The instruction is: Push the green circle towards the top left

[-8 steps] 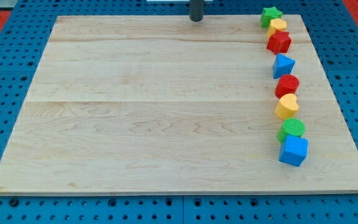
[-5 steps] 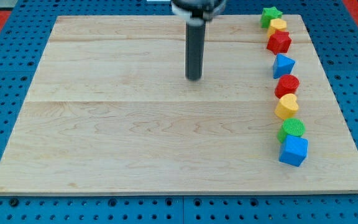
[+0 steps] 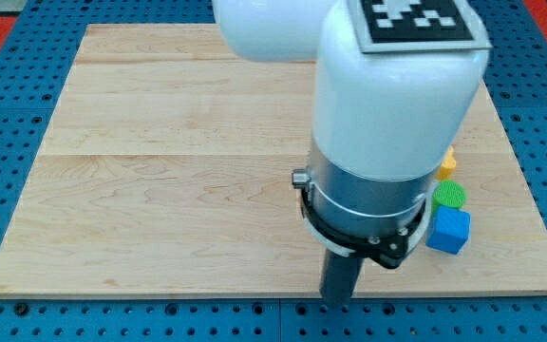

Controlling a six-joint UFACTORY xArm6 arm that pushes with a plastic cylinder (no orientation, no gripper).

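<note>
Tip point(image 3: 338, 298) down at the near edge of wooden board point(image 3: 160, 190), left of blue cube point(image 3: 449, 230) and well apart from it — no jaws on this rod. Green circle point(image 3: 451, 195) just beyond the cube, touching it, at right. Yellow block point(image 3: 447, 162) beyond that, mostly hidden behind white arm point(image 3: 387, 104).

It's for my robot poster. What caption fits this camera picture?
The arm covers most of the blocks; my tip sits near the board's bottom edge, left of the blue cube and green circle.
</note>
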